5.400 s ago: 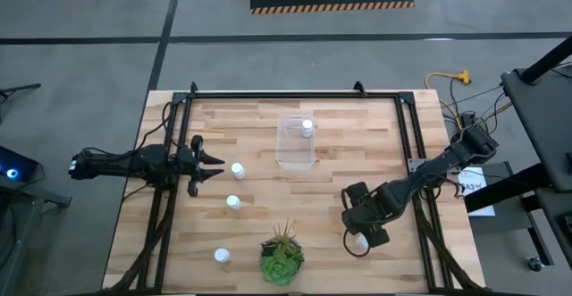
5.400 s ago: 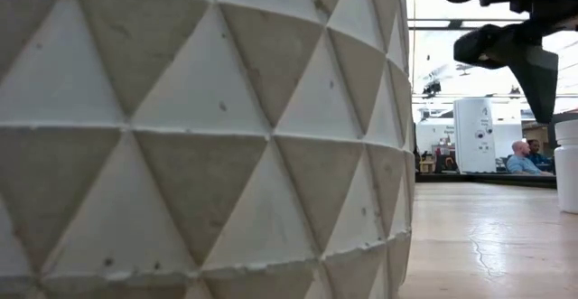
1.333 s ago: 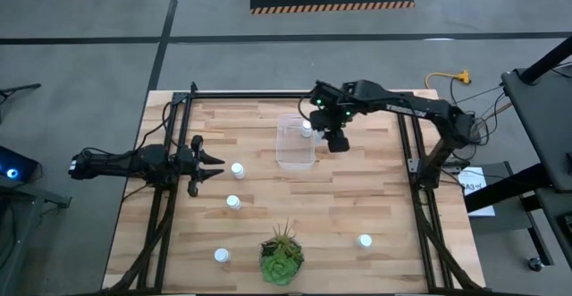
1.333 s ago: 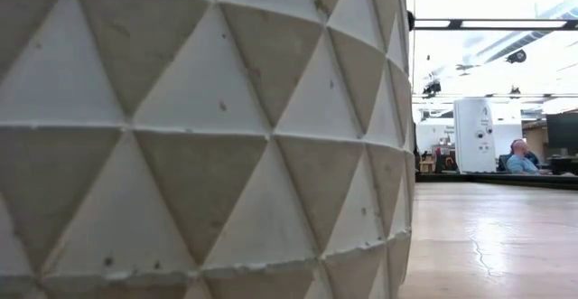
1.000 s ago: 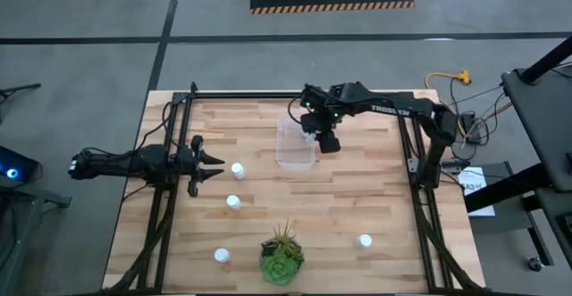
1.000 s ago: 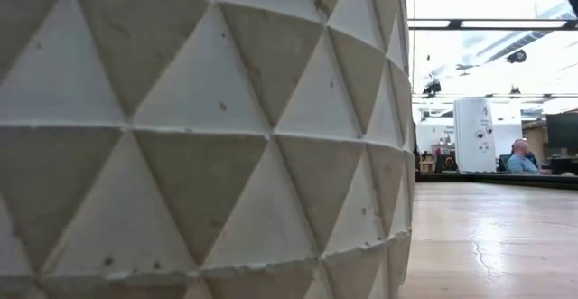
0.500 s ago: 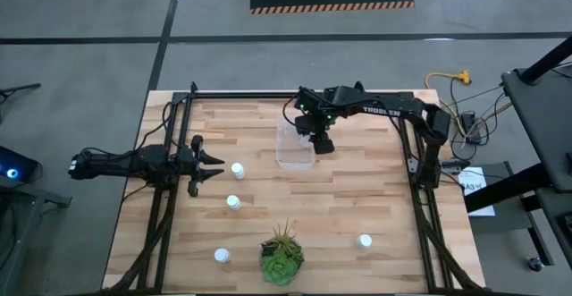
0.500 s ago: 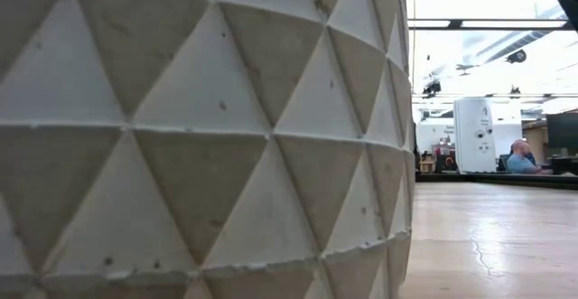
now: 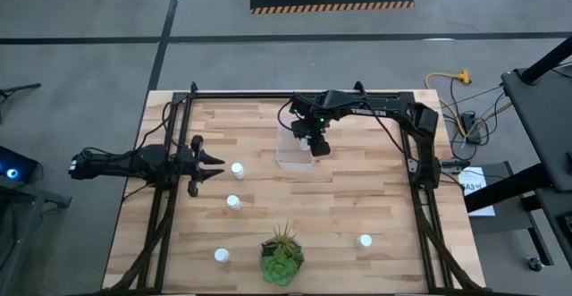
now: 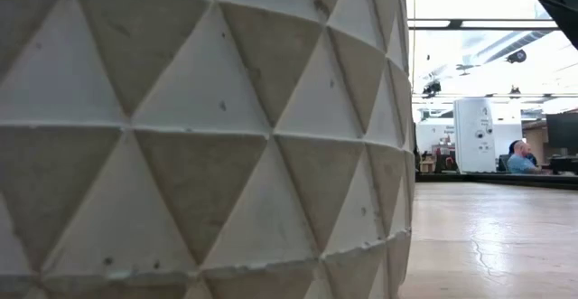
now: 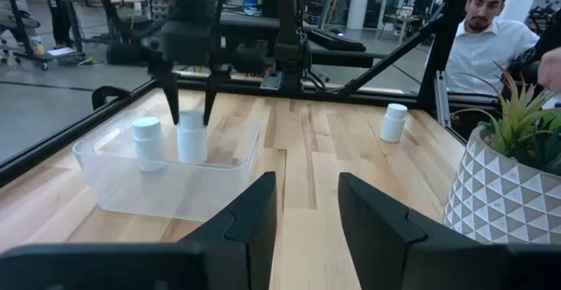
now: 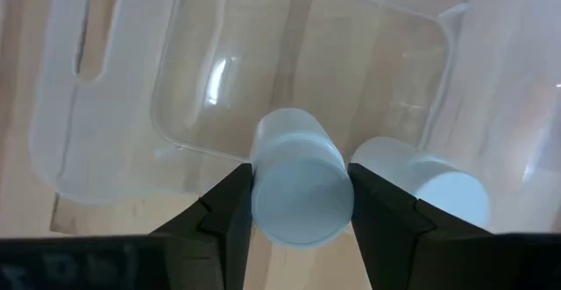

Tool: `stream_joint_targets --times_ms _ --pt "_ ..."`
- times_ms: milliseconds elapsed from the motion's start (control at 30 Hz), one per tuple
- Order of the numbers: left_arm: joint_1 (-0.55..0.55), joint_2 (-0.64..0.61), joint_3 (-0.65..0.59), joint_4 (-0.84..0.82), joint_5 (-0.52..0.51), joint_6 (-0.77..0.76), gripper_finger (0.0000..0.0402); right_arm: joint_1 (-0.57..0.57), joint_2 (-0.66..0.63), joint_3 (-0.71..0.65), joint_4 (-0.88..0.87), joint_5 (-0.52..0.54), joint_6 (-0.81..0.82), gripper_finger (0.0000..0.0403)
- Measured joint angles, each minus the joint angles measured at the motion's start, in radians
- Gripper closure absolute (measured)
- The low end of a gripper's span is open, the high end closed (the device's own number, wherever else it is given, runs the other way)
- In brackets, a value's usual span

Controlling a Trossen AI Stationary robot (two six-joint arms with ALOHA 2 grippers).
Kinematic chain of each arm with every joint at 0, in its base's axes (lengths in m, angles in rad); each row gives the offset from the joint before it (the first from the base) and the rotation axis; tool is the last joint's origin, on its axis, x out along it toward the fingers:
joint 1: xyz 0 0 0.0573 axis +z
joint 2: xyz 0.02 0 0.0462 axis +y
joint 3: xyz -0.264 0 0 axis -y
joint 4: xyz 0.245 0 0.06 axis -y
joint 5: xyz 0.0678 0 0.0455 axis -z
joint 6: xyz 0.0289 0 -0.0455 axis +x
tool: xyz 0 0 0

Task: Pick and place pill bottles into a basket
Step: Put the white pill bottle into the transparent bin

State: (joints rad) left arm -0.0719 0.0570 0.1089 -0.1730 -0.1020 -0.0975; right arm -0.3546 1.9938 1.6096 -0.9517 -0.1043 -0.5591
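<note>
Wood table (image 9: pixel 357 189), seen from above, with a grey floor all around it. A second ago the right claw (image 9: pixel 315 144) was at the right edge of the basket (image 9: pixel 293 157). Now it has slid over the basket and hangs inside it, squeezing a bottle (image 12: pixel 301 185) between its fingers. Another bottle (image 11: pixel 148 143) already stands in the basket, just beside the held one. So bottle two looks almost home; it only needs letting go.

Four more bottles wait on the table. One (image 9: pixel 237 169) is at 9 o'clock from the basket, one (image 9: pixel 232 202) at 8 o'clock, one (image 9: pixel 222 256) far off at 7 o'clock and one (image 9: pixel 364 241) at 4 o'clock.

A plant (image 9: pixel 281 256) in a pot (image 10: pixel 199 136) sits at 6 o'clock. It could get in the way of a reach to the near bottles.

The left claw (image 9: pixel 214 164) waits at 9 o'clock, partly open and holding nothing. A person (image 11: pixel 491 36) sits beyond the table.
</note>
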Motion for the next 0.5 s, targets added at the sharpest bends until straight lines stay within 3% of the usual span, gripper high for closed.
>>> stream_joint_targets --times_ms 500 --pt "0.000 0.001 0.000 -0.001 0.000 0.000 0.0295 0.001 0.035 -0.003 0.017 0.028 -0.006 0.0250"
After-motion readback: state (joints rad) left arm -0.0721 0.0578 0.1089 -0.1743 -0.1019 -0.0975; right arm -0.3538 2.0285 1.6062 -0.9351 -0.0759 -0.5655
